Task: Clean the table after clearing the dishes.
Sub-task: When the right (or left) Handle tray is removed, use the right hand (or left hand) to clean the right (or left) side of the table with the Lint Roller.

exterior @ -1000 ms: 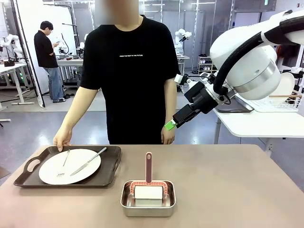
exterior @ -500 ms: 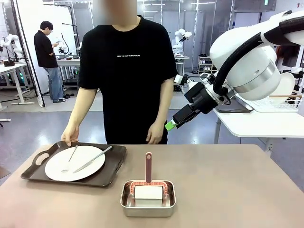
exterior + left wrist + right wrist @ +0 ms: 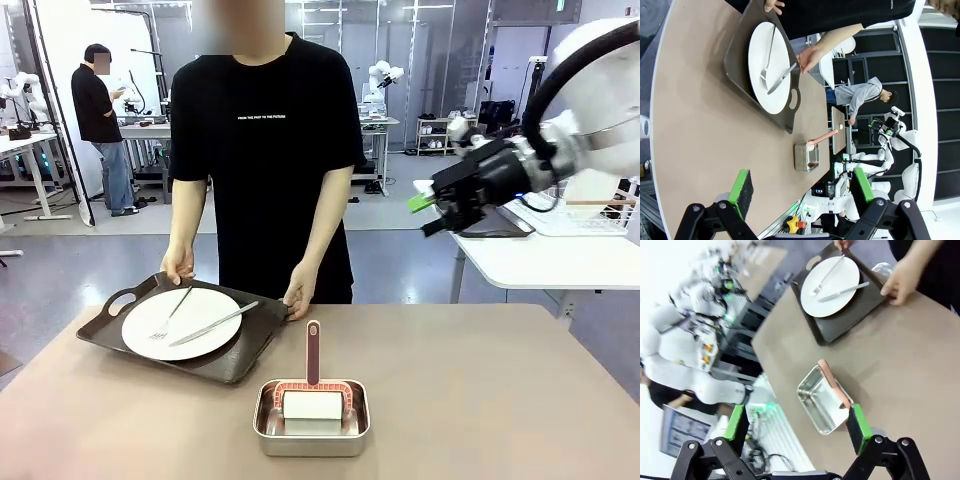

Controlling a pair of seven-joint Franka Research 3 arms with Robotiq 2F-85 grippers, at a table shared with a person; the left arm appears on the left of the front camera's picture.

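A person behind the tan table (image 3: 500, 390) holds a dark brown tray (image 3: 250, 355) with both hands, its far edge tilted up off the tabletop. On it lies a white plate (image 3: 182, 322) with a fork (image 3: 172, 312) and a knife (image 3: 213, 323). My right gripper (image 3: 425, 213) hangs open in the air to the person's left, well above the table's far edge. Its wrist view looks down on the plate (image 3: 830, 286), tray (image 3: 852, 310) and table (image 3: 900, 360). My left gripper (image 3: 802, 187) stands open over the table (image 3: 700, 125), far from the plate (image 3: 770, 60) on its tray (image 3: 737, 65).
A small steel pan (image 3: 312, 425) near the table's front middle holds a white block and a pink-handled tool (image 3: 313, 352); the pan (image 3: 806, 156) (image 3: 822, 400) appears in both wrist views. A white side table (image 3: 540, 262) with a dish rack (image 3: 600, 212) stands at the right.
The person took the tray in both hands, lifted it and shifted it rightward. My right arm swung up and to the right, away from the person's hand. Both grippers stayed open.
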